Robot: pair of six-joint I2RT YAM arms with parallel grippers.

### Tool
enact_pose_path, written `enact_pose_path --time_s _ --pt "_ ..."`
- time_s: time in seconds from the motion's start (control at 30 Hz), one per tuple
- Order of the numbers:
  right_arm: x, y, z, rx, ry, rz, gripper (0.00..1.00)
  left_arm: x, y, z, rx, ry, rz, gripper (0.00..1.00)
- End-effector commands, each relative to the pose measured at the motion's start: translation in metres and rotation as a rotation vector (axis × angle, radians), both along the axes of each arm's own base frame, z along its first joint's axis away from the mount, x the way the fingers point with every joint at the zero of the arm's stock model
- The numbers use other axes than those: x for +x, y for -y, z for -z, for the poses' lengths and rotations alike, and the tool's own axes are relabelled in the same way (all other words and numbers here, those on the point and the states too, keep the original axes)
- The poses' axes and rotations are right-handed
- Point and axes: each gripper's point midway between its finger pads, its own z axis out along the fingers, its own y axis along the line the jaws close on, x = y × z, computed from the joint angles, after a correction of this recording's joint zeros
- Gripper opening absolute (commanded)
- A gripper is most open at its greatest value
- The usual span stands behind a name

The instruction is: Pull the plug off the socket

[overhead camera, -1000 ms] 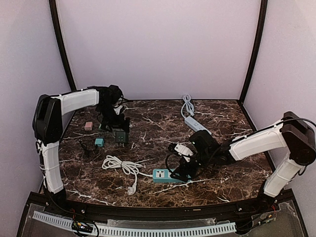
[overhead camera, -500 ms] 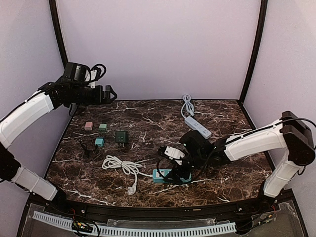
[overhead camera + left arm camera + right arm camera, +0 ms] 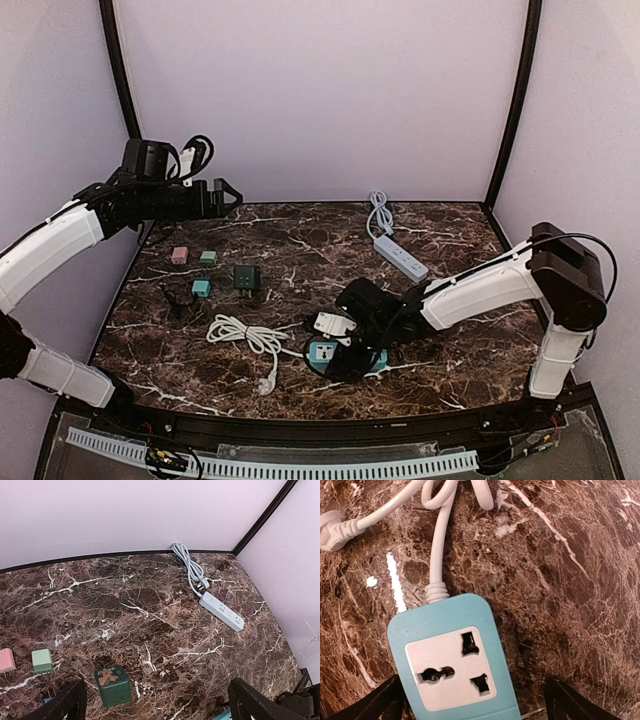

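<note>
The teal power strip (image 3: 322, 352) lies at the front centre of the marble table. In the right wrist view its one visible white outlet (image 3: 451, 667) is empty, and its white cord (image 3: 438, 555) runs off to the far side. No plug shows in it; the rest of the strip is hidden under my right gripper. My right gripper (image 3: 345, 350) sits low over the strip, open, its fingers (image 3: 370, 702) on either side of the teal body (image 3: 475, 700). My left gripper (image 3: 222, 195) is raised high at the back left, open and empty (image 3: 157, 705).
A dark green cube adapter (image 3: 245, 276) (image 3: 113, 685), small teal (image 3: 201, 288), pink (image 3: 179, 255) and light green (image 3: 208, 257) adapters lie at the left. A coiled white cord (image 3: 245, 335) ends in a plug (image 3: 267, 384). A white power strip (image 3: 400, 257) (image 3: 221, 611) lies at the back right.
My left arm rose from beside the green cube to high at the back left. My right gripper slid left and now sits over the teal strip.
</note>
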Motion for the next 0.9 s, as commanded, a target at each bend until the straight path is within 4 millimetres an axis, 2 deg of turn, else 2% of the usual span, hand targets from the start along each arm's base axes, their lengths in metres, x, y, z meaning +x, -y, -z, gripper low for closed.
enact_pose_path --time_s 0.0,0.1,0.3,0.4,0.63,0.77,0.87 --pt "-0.005 0.011 0.013 -0.07 -0.018 0.012 0.92 -0.004 0.005 -0.008 -0.032 0.014 0.022 0.99" --pt "-0.011 0.019 0.01 -0.058 -0.038 0.027 0.8 -0.004 0.004 -0.008 -0.032 0.025 0.017 0.99" --pt "-0.024 0.033 0.005 -0.041 -0.098 0.071 0.39 -0.002 0.005 -0.017 -0.033 0.06 0.024 0.99" --pt "-0.032 0.039 0.003 -0.044 -0.12 0.09 0.33 -0.002 0.007 -0.019 -0.038 0.065 0.036 0.99" --pt "-0.041 0.067 -0.007 -0.023 -0.189 0.273 0.23 -0.003 0.012 -0.016 -0.043 0.053 0.05 0.99" --pt "-0.035 0.081 -0.011 0.001 -0.204 0.406 0.15 -0.003 0.015 -0.011 -0.031 0.025 0.062 0.99" --pt "-0.015 0.09 -0.014 0.018 -0.186 0.515 0.04 -0.004 0.019 -0.008 -0.023 0.006 0.078 0.99"
